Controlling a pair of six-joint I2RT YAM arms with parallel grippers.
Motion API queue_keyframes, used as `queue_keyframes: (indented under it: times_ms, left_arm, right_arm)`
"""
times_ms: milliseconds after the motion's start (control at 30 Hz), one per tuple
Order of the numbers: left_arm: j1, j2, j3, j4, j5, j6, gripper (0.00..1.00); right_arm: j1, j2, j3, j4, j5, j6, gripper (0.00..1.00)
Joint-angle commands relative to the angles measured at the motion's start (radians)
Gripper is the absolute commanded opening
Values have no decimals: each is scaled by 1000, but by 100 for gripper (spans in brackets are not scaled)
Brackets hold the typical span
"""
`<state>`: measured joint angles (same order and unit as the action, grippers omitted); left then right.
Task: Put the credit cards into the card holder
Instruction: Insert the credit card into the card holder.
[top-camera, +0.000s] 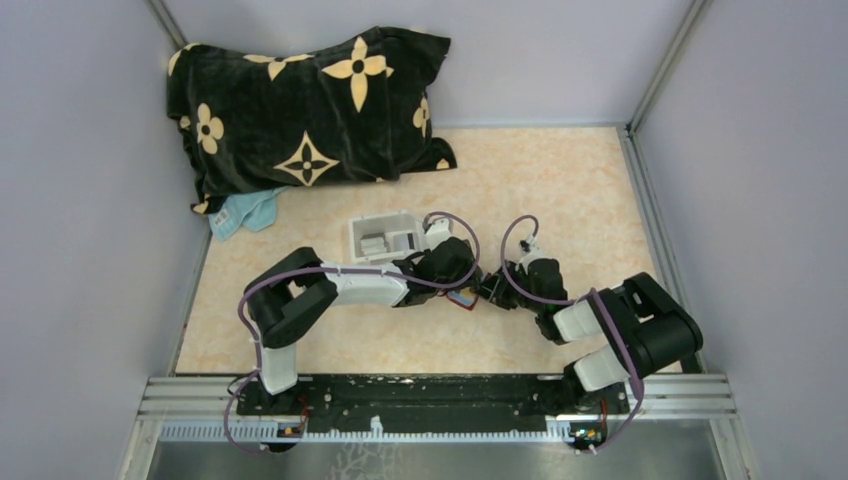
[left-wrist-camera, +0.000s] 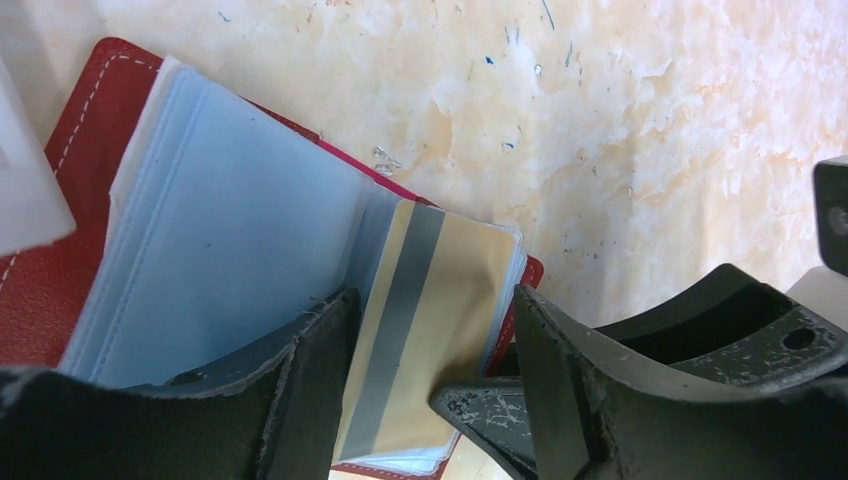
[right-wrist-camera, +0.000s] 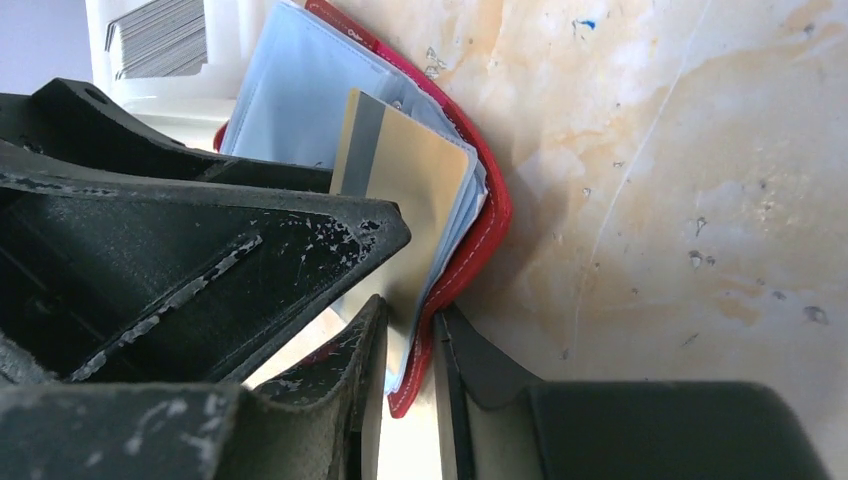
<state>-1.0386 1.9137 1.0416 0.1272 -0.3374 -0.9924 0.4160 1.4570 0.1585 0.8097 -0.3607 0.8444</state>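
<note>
At table centre, just nearer than the white tray (top-camera: 358, 232): card holder (left-wrist-camera: 40, 300) lies open, clear sleeves (left-wrist-camera: 230, 230) fanned, both wrists meeting over it
Done: one tan card (left-wrist-camera: 440, 310) with a grey stripe sits at a sleeve on the holder's right half. Far end looks tucked in, near end exposed; can't confirm full seating
Remaining: card stack (right-wrist-camera: 155, 35) sits in the tray, so most of the job looks to be ahead; no other filled sleeve visible
Left gripper (left-wrist-camera: 430, 300): jaws partway apart, tan card lying in the gap; can't tell if the pads bear on its edges or only straddle it
Right gripper (right-wrist-camera: 410, 315): nearly closed, holder's red edge and sleeve ends in the slit — reads as a pinch steadying the holder
Left arm pose: elbow folded back toward its base, forearm low, reaching right
Right arm pose: elbow folded out to the right, forearm reaching left, wrist just beside the left one
Step in hand: seating the tan card — my read
</note>
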Motion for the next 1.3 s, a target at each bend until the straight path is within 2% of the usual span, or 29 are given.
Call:
queue_keyframes:
  times_ms: [0,133,233,367,467,600,733,1067,1267]
  left_arm:
    - [-5,180,-61,-212,110,7,69]
    - [-5,160,-67,-250,83,10,72]
    - [-5,144,-68,-280,59,4,73]
    - [-6,112,-70,-324,21,-1,75]
    - [-6,78,-81,-341,-3,-7,84]
    - [-6,34,-96,-349,-24,-14,85]
    - [-6,9,-100,-354,-39,-17,85]
    - [-6,-88,-188,-321,-90,-37,84]
    - [-7,-162,-291,-268,-110,-66,84]
  right_arm:
    - [66,39,4,85,-195,69,17]
    - [66,32,7,75,-175,69,4]
    - [66,19,10,55,-166,66,0]
    - [66,-41,27,-43,-147,39,0]
    - [66,-112,64,-205,-124,-1,0]
    - [64,-203,138,-437,-76,-75,0]
    - [54,-213,209,-598,-62,-130,0]
    - [22,-178,284,-775,-60,-218,0]
    - [-17,-157,321,-848,-60,-269,0]
